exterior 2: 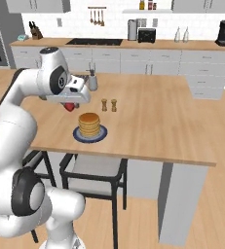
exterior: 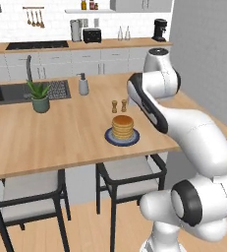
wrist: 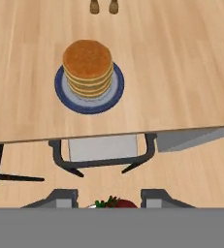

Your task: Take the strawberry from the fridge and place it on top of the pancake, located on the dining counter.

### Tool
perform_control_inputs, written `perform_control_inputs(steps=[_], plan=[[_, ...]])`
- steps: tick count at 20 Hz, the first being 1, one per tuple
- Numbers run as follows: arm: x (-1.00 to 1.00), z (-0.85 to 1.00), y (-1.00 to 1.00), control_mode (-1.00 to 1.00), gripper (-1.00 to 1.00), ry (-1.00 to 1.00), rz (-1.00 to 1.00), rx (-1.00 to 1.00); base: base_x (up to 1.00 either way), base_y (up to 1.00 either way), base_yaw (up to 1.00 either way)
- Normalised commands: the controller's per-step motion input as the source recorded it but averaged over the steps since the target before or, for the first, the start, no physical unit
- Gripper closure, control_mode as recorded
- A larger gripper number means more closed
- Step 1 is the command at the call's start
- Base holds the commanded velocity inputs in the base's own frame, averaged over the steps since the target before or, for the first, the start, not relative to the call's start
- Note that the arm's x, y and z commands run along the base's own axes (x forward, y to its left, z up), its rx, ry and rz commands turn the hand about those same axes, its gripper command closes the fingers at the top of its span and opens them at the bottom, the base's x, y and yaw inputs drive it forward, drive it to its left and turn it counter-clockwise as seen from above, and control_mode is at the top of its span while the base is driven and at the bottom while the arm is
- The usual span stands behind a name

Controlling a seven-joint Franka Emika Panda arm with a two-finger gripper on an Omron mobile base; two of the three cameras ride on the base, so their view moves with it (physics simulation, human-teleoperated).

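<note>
So the strawberry (wrist: 117,203) is sitting right at the bottom middle of the hand view, dark red with a bit of green leaf showing, pinched between the two grey fingers of the gripper (wrist: 109,199). From the right base view you can spot the same red berry (exterior 2: 70,105) tucked under the white hand at the left-middle of the frame, hanging above the table and just left of the plate, not touching it.

The pancake (wrist: 88,68) is a golden stack in the upper left part of the hand view, centred on a dark blue plate (wrist: 114,94). In the left base view the stack (exterior: 122,127) sits near the middle of the frame, close to the near edge of the light wood table (exterior: 46,142). Nothing is on top of it yet.

Just behind the plate are two little brown shakers (exterior: 119,106), standing upright side by side. Further back, toward the left of the left base view, there's a small potted plant (exterior: 39,97), a soap dispenser (exterior: 83,84) and the dark sink (exterior: 12,91) set into the top.

Under the near edge there are black-framed stools with grey seats (exterior: 129,170), one pretty much straight below the plate. The wall counter at the back has a toaster (exterior: 92,35) and a coffee machine (exterior: 159,29) in the upper part of the frame
</note>
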Motion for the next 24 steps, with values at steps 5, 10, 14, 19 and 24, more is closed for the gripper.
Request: perform_control_inputs(steps=[5,10,14,19,24], plan=[[0.29,-0.7,0.0,-1.0,1.0,0.03,0.08,0.06,0.0,0.0,0.0],[0.31,-0.57,0.01,-1.0,1.0,0.0,0.14,0.0,0.0,0.0,0.0],[0.54,-0.18,0.01,-1.0,1.0,0.0,0.22,0.0,0.0,0.0,0.0],[0.48,-0.19,0.03,-1.0,1.0,0.0,0.27,0.0,0.0,0.0,0.0],[0.54,-0.38,0.12,-1.0,1.0,0.0,0.24,-0.04,0.0,0.0,0.0]])
